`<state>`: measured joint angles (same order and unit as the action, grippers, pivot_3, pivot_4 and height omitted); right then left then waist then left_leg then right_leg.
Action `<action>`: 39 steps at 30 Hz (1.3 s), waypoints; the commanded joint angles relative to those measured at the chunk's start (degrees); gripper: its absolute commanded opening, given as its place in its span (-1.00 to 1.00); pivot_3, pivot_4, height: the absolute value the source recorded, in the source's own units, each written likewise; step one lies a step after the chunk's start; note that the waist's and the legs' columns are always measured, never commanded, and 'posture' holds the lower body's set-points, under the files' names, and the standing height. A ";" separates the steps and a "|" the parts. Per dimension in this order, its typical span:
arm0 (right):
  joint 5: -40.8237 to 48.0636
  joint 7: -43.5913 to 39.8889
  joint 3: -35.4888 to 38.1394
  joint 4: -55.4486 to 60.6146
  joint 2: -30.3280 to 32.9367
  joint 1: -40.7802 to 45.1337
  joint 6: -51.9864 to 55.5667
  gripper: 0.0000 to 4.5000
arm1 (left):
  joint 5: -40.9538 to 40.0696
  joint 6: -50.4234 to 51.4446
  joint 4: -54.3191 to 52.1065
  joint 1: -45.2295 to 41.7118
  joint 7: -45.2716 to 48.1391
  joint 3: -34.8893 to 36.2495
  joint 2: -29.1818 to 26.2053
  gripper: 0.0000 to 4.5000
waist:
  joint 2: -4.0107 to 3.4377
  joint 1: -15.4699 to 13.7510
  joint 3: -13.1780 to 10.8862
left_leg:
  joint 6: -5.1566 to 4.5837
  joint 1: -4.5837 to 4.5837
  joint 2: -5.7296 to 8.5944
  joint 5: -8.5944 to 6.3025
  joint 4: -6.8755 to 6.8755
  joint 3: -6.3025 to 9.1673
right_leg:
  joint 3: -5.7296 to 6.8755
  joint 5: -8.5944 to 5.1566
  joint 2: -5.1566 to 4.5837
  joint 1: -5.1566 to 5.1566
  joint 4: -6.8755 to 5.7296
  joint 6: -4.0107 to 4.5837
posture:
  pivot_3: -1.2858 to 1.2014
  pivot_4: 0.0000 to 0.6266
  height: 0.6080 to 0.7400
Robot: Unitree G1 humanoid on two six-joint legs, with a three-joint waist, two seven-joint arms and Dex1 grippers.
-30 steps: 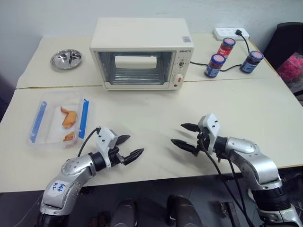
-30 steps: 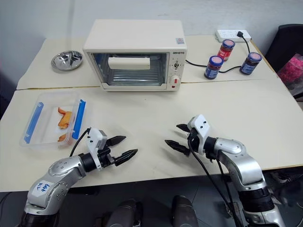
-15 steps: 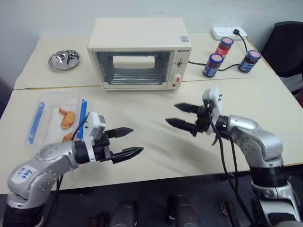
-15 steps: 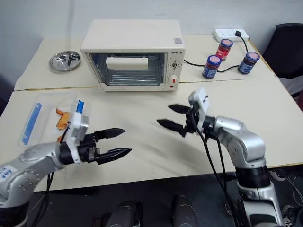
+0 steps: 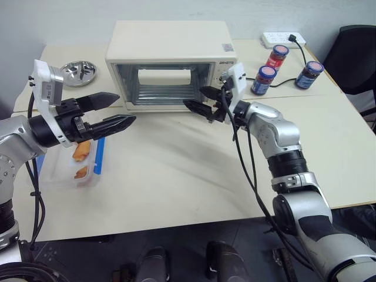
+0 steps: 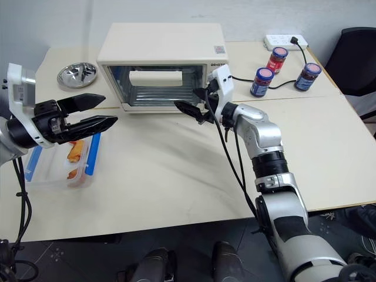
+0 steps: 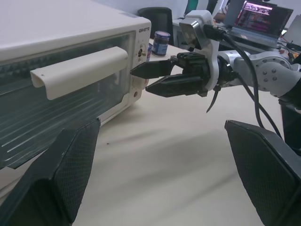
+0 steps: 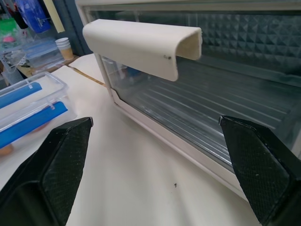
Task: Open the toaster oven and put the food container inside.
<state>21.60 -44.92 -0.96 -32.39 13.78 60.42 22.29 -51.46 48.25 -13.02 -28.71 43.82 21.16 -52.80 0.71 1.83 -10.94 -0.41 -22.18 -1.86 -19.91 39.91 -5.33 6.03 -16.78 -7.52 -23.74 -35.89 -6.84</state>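
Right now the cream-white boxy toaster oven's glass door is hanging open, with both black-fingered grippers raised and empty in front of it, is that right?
Not quite: the cream-white boxy toaster oven's glass door is shut, its white bar handle upright against the front, as the right wrist view shows. The rest holds: the left gripper and right gripper are raised, open and empty.

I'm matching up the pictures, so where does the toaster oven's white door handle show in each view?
Left eye view: door handle, upper centre, in front of the glass door's top.
Right eye view: handle, upper centre-left.
Left wrist view: handle, left of the right gripper.
Right wrist view: handle, across the top.
Shared landmark: toaster oven.
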 commanded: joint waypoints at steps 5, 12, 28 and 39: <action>-0.07 -3.34 1.28 -3.96 -3.78 5.88 -4.59 0.99 | 2.43 -2.79 -1.13 -0.25 0.86 -0.28 0.13 1.00 | -0.03 0.89 -0.02 | 0.09 0.01 -0.05 0.05 -0.09 0.02 | 0.00 0.00 0.03 -0.03 0.00 0.00 | 0.03 -0.52 1.00; -0.41 -5.20 1.06 -5.12 -6.33 7.99 -5.39 0.99 | 3.78 -3.86 -0.86 -0.14 0.57 -0.40 0.95 1.00 | -0.04 1.39 -0.02 | 0.10 0.01 -0.04 0.06 -0.12 0.04 | 0.00 0.00 0.02 -0.03 -0.01 0.00 | 0.03 -0.52 1.00; -0.09 -9.08 -4.46 16.10 -6.75 -6.47 -0.10 1.00 | 17.58 -14.31 16.94 -15.72 -2.89 -6.16 3.43 0.61 | -0.05 1.70 -0.03 | 0.13 0.00 -0.02 0.07 -0.25 -0.09 | -0.03 0.00 0.04 -0.17 -0.04 -0.01 | 0.03 -0.52 1.00; -0.30 -6.05 -5.85 20.55 -7.71 -10.78 1.32 1.00 | 32.51 -26.22 29.17 -25.62 4.33 -18.76 4.99 -0.91 | -0.05 1.77 -0.03 | 0.18 -0.01 -0.02 0.10 -0.33 -0.21 | 0.02 -0.01 0.07 -0.29 -0.06 -0.01 | 0.03 -0.52 1.00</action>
<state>20.37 -50.48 -5.79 -15.35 7.43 49.86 23.71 -20.15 24.09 15.95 -52.12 47.11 2.02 -47.47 0.67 3.61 -10.97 -0.23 -22.18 -1.88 -19.80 39.59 -5.53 6.05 -16.78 -7.45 -24.03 -35.96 -6.85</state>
